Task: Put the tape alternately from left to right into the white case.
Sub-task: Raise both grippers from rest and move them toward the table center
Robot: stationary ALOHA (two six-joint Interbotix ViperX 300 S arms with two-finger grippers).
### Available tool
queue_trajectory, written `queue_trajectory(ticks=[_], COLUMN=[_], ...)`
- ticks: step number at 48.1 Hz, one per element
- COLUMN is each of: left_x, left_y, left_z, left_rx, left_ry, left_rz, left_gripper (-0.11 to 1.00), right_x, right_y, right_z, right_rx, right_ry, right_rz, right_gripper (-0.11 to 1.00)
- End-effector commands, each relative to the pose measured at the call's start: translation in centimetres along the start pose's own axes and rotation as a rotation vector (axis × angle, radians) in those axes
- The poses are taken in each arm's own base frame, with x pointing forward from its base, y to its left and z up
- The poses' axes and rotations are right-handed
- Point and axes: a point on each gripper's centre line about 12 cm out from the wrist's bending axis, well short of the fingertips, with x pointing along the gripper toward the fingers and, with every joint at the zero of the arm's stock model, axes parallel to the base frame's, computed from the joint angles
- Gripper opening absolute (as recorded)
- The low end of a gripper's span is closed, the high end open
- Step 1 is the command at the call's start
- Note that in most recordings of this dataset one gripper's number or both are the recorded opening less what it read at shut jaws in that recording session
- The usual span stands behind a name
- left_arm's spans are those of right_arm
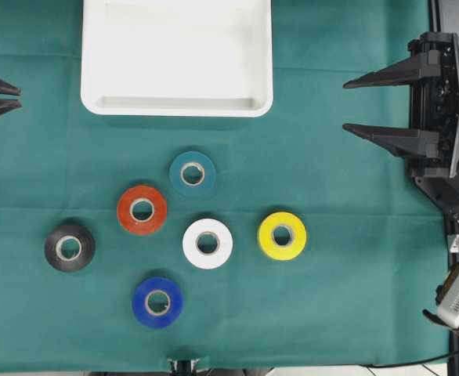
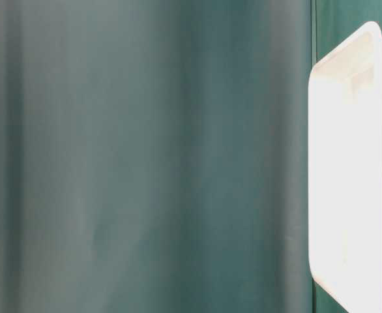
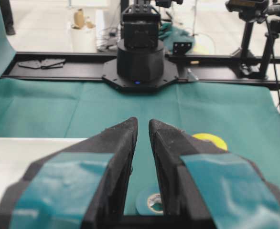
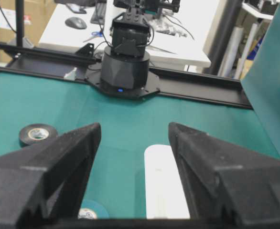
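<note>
Six rolls of tape lie flat on the green cloth in front of the white case (image 1: 175,110): teal (image 1: 192,173), red (image 1: 142,209), black (image 1: 69,247), white (image 1: 207,243), yellow (image 1: 282,235) and blue (image 1: 157,301). The case holds nothing. My left gripper (image 1: 18,96) hovers at the far left edge, partly open with nothing between its fingers. In its wrist view this gripper (image 3: 142,125) has the teal roll (image 3: 145,200) below it and the yellow roll (image 3: 211,140) beyond. My right gripper (image 1: 345,106) stands open at the right, apart from every roll. Its wrist view shows the gripper (image 4: 134,129), the case (image 4: 164,181) and the black roll (image 4: 37,134).
A green cloth (image 1: 331,298) covers the table, and its front edge runs along the bottom of the overhead view. The right arm's body (image 1: 441,117) fills the right side. The table-level view shows only blurred green cloth and the case (image 2: 347,182).
</note>
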Motion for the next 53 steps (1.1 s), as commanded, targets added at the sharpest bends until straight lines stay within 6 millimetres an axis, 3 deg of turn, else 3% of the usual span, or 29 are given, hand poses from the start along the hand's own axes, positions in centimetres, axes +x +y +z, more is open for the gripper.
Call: queue_trajectory(ticks=[1,3,8,14,42,47,53], left_x=[0.3,0.3,0.3,0.4,0.4,0.3,0.4], left_y=[-0.1,-0.1,-0.3,-0.3,-0.3,-0.3,-0.3], left_z=[-0.9,-1.2,-1.2,-0.9,-1.5,-1.9,-2.2], left_rx=[-0.028,-0.029,-0.029,-0.029,-0.079,-0.079,-0.08], left_ry=[0.029,0.035,0.037,0.029,0.067,0.082,0.099], left_rz=[0.0,-0.003,-0.011,-0.011,-0.01,-0.008,-0.008], left_gripper=[0.24,0.22,0.04,0.02,0.03,0.2,0.56], right_x=[0.1,0.0,-0.2,-0.2,-0.4,-0.4,-0.4], right_y=[0.0,-0.1,-0.4,-0.6,-0.6,-0.6,-0.6], right_z=[0.0,-0.4,-0.7,-0.7,-2.6,-2.7,-2.8], right_rx=[0.0,-0.002,-0.001,0.001,0.08,0.082,0.081], right_ry=[-0.003,0.0,-0.012,-0.017,0.082,0.086,0.088], right_rz=[-0.002,-0.004,-0.019,-0.028,-0.032,-0.033,-0.034], right_gripper=[0.24,0.23,0.02,-0.09,-0.09,-0.03,0.16])
